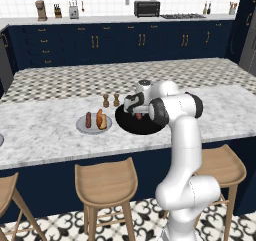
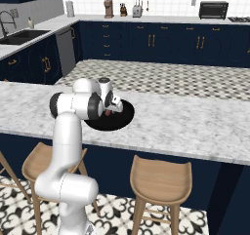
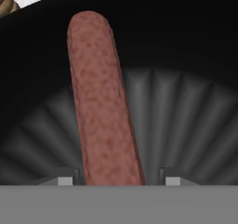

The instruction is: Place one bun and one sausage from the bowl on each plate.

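Here, centre the gripper (image 3: 114,180) across the sausage (image 3: 102,102) in the bowl (image 3: 186,56); jaws half-closed, contact not discernible.

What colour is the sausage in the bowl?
Mottled reddish-brown; the hand view shows the sausage best, lying in the black bowl.

A reddish sausage (image 3: 104,102) lies in the black bowl (image 1: 131,126); a grey plate (image 1: 82,126) beside it holds a bun (image 1: 101,119) and another sausage (image 1: 88,119).
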